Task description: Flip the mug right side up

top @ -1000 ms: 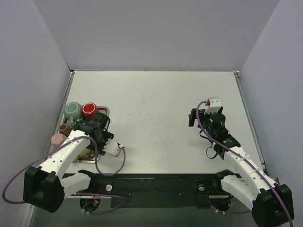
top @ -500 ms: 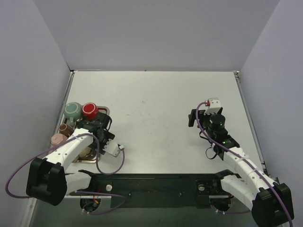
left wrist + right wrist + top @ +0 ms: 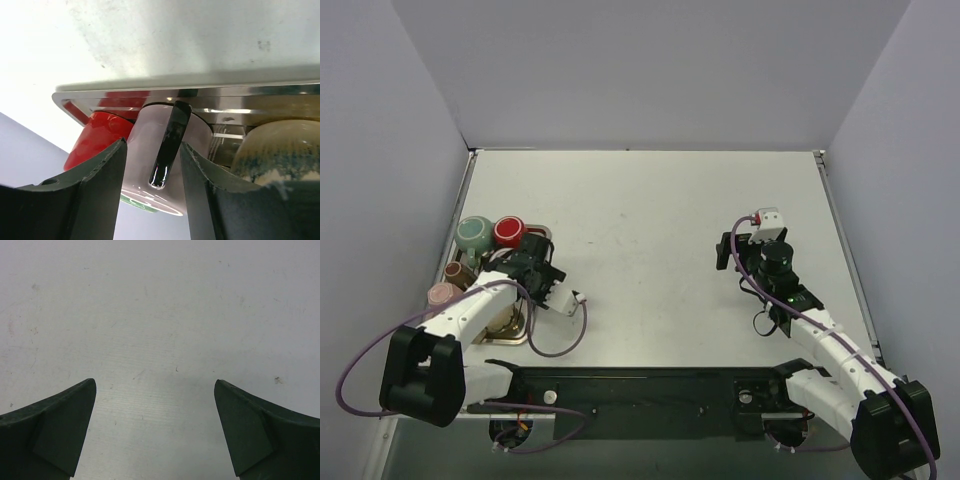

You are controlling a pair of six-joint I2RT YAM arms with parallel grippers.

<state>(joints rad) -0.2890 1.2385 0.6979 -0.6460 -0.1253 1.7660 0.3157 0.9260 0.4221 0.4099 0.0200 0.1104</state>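
Observation:
A pale mug [image 3: 142, 132] with a glossy black handle [image 3: 167, 145] stands in the metal tray [image 3: 250, 92]. In the left wrist view my left gripper [image 3: 152, 148] straddles that handle, one finger on each side, with a thin gap still showing on both sides. From above, the left gripper [image 3: 525, 258] covers this mug at the tray's right end. My right gripper [image 3: 728, 250] hovers over bare table on the right; its jaws [image 3: 154, 382] are wide open and hold nothing.
In the tray sit a red mug [image 3: 509, 232], a green mug [image 3: 474, 233], a brown cup and a pink cup [image 3: 451, 282]. A cream mug with blue speckles [image 3: 280, 150] stands just in front of the handle. The tray [image 3: 515, 338] lies against the left wall.
My left gripper's jaws have narrowed around the black handle, and its wrist has shifted slightly up and right. The right arm has hardly moved.

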